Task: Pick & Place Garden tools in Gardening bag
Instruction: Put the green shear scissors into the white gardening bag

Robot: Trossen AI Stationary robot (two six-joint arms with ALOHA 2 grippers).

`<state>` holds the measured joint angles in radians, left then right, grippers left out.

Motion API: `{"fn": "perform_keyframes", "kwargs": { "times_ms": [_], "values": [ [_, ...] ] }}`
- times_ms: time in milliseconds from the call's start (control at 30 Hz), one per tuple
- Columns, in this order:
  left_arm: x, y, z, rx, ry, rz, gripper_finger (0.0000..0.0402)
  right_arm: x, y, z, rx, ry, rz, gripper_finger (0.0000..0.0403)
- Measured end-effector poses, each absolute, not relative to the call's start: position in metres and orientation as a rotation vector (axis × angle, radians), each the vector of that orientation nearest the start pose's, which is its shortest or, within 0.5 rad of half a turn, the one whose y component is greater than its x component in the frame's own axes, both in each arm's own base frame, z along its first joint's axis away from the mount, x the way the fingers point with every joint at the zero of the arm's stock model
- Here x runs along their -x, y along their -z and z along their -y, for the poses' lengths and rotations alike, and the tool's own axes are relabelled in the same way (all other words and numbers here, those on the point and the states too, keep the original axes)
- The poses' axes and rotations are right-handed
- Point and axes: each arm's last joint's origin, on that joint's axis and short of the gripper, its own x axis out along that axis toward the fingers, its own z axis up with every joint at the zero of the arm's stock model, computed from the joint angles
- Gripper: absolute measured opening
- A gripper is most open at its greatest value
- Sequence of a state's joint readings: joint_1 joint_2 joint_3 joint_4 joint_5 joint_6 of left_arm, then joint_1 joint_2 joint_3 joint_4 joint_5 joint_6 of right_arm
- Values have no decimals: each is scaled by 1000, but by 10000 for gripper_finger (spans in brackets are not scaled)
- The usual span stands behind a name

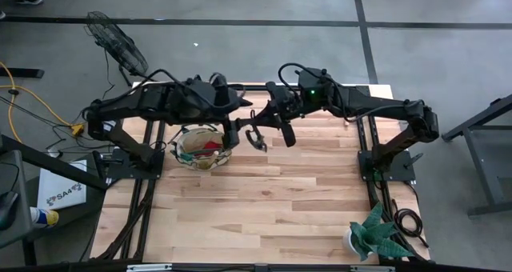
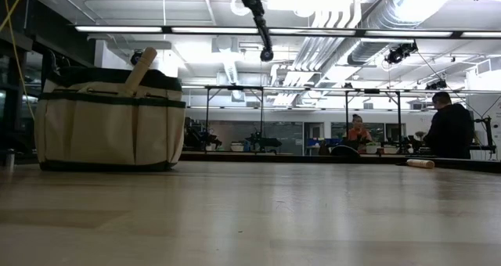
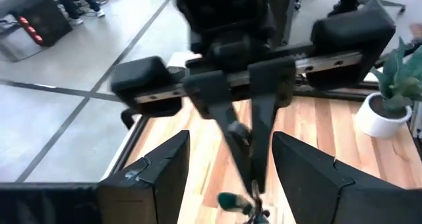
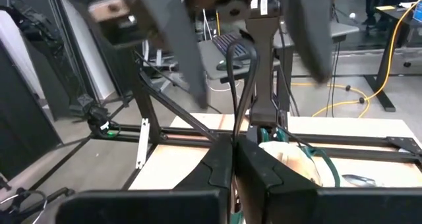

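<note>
**Bench stock at the moment of hand-over, near to far**

- Potted plant: green, spiky, white pot, at the near right corner of the bench; well apart from everything else.
- Gardening bag: round beige tote with green trim, upright on the left half of the bench. A wooden tool handle leans out of its top; something red lies inside.
- Left pincer: above the bag's right rim, fingers half open, empty.
- Pruning shears: dark, with a green grip end, hanging in the air just right of the bag, between the two pincers.
- Right pincer: fingers pressed together on the pruning shears, just beside the left pincer.
- Room beyond: two people, one seated at a far desk, one standing.
</note>
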<state>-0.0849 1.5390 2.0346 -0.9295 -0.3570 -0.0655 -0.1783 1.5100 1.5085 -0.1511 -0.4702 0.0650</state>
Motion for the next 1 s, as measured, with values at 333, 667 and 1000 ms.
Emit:
{"fn": "perform_keyframes", "kwargs": {
  "times_ms": [333,667,1000],
  "values": [
    [-278,-499,14,-7,-257,-414,152,-339,-413,48,-108,-276,-147,3],
    [-280,-502,15,5,-249,-387,136,-339,-414,48,-108,-275,-138,3],
    [-293,-494,16,24,-259,-407,135,-339,-416,48,-114,-276,-124,3]
  ]
}}
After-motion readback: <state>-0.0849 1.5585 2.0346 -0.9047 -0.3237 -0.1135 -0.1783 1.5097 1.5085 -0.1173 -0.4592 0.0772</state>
